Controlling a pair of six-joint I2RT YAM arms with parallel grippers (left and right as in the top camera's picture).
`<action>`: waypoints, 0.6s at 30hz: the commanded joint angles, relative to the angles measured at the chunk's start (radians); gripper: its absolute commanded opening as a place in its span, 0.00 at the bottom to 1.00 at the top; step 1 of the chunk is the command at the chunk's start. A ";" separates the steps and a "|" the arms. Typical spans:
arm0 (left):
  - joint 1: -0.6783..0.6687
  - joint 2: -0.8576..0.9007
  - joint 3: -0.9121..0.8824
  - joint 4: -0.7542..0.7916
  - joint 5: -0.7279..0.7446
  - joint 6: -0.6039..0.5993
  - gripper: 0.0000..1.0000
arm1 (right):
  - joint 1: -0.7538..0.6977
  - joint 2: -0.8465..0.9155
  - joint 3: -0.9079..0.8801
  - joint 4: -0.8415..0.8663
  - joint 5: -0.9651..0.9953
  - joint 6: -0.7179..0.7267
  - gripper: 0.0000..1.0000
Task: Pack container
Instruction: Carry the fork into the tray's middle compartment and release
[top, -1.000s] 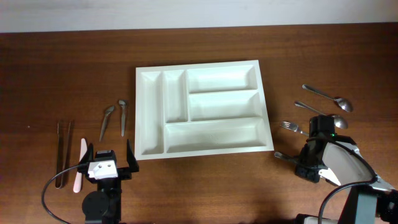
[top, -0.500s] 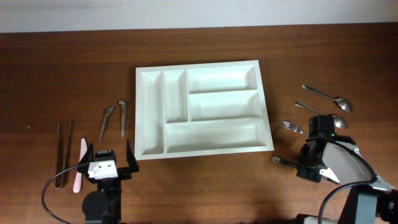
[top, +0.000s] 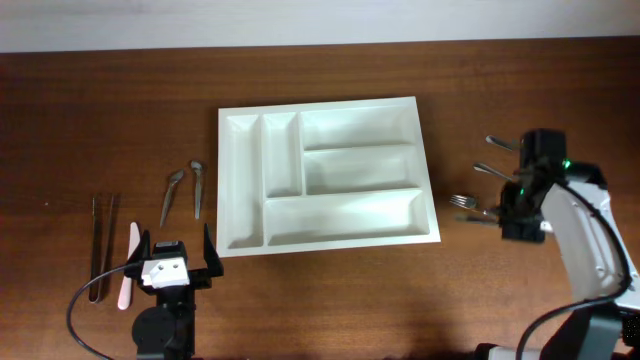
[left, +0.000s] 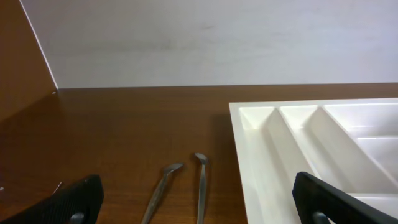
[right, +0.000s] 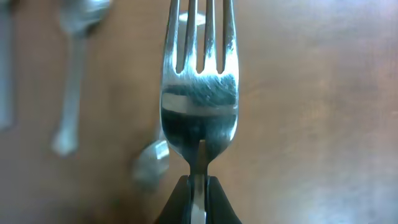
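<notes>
Tightly, the right gripper (right: 198, 186) pinches a shiny silver metal fork (right: 199, 106). The left gripper (top: 175, 248) is spread wide near the big white plastic tray (top: 345, 215).

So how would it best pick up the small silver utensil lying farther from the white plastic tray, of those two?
Probably from straight above, pinching the small silver utensil across its slim handle, toward the near end: it lies flat, and there the gap to the neighbouring silver utensil is widest, leaving room for the fingers.
</notes>
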 joint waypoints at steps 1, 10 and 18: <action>0.006 -0.008 -0.003 -0.004 0.000 0.012 0.99 | 0.090 -0.002 0.090 0.035 -0.060 -0.025 0.04; 0.006 -0.008 -0.002 -0.004 0.000 0.012 0.99 | 0.369 0.017 0.093 0.247 -0.080 0.049 0.04; 0.006 -0.008 -0.002 -0.004 0.000 0.012 0.99 | 0.507 0.141 0.094 0.324 -0.114 0.172 0.04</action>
